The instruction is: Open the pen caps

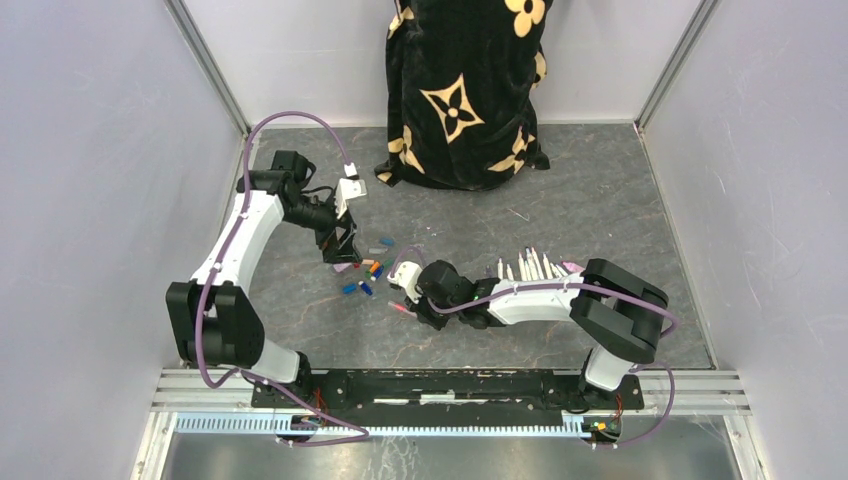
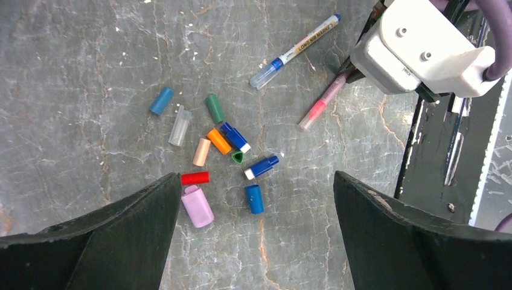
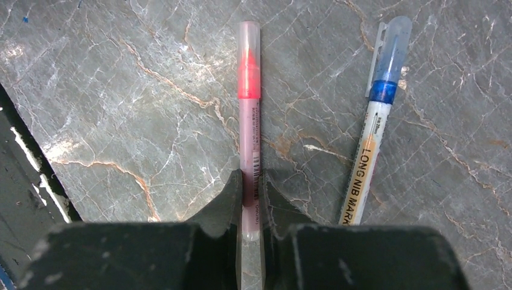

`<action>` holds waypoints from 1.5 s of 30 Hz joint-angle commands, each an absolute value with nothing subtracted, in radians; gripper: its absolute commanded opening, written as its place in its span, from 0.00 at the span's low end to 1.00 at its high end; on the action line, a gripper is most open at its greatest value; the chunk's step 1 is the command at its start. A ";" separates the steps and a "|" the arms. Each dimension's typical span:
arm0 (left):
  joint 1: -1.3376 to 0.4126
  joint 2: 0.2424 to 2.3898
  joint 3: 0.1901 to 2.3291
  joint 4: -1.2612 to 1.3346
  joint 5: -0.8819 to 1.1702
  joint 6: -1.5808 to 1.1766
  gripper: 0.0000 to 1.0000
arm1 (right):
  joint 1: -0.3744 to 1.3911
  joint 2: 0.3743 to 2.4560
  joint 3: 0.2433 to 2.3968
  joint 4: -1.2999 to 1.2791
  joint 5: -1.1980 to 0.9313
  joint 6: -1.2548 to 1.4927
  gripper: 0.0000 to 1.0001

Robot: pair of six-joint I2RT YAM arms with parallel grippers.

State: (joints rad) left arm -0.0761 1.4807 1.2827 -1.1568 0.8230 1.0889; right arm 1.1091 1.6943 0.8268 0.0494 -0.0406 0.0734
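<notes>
The blue-capped pen reads "LONG NIB MARK".

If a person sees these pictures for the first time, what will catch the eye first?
First, the black cloth with gold flowers, at the middle of the far wall. Then the loose coloured caps, scattered on the table under the open left gripper. Last, the right gripper, shut on a pink pen that lies flat with its clear cap on.

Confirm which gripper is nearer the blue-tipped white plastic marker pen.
Right gripper, shut on the red-tipped pen beside that marker; left gripper hangs open over loose caps, farther off.
</notes>
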 commanded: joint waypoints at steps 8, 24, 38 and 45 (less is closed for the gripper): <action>-0.143 1.471 1.311 -1.220 0.843 1.291 1.00 | 0.999 1.553 0.834 0.008 -0.297 0.116 0.00; -0.454 1.427 1.196 -1.106 0.682 1.265 0.92 | 0.830 1.518 0.935 -0.091 -0.768 0.137 0.00; -0.513 1.441 1.147 -1.068 0.694 1.210 0.55 | 0.800 1.511 0.919 -0.007 -0.800 0.207 0.00; -0.529 1.467 1.158 -1.081 0.690 1.211 0.35 | 0.799 1.518 0.919 0.022 -0.804 0.219 0.00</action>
